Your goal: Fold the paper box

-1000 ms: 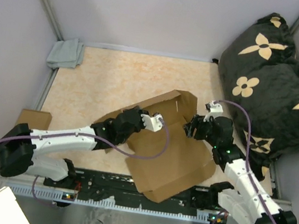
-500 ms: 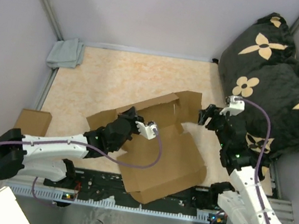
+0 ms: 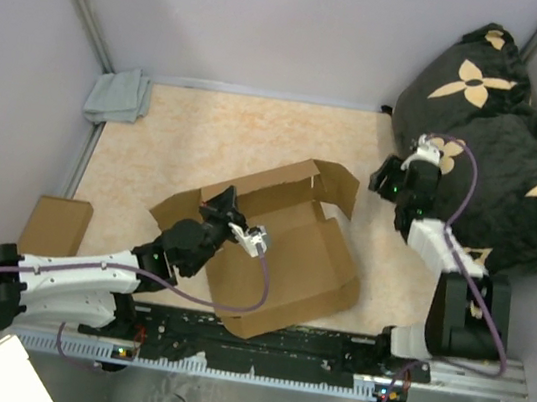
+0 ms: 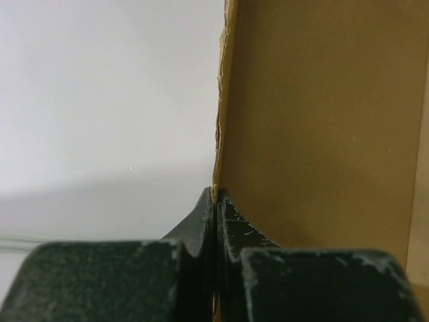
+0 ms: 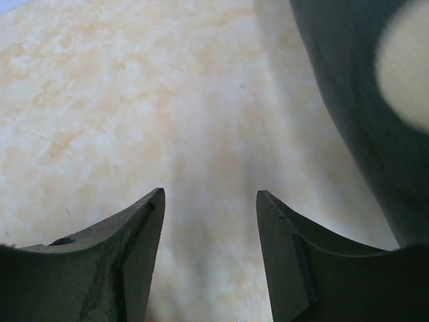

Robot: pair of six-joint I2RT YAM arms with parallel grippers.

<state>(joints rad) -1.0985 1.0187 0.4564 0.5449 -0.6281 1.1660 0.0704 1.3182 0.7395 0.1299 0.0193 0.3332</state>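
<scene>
The paper box is plain brown cardboard, half raised in the middle of the table, with its back wall and a right flap standing up. My left gripper is shut on the box's back wall; in the left wrist view the cardboard edge rises from between the closed fingertips. My right gripper is open and empty, pulled back to the right of the box beside the pillow. In the right wrist view its fingers frame only bare table.
A black pillow with tan flowers fills the right rear corner and shows in the right wrist view. A grey cloth lies at the back left. A smaller brown cardboard piece lies at the left edge.
My right gripper let go of the box and drew back to the right rear, beside the pillow. My left gripper pulled the box left and up, and its walls stand higher.
</scene>
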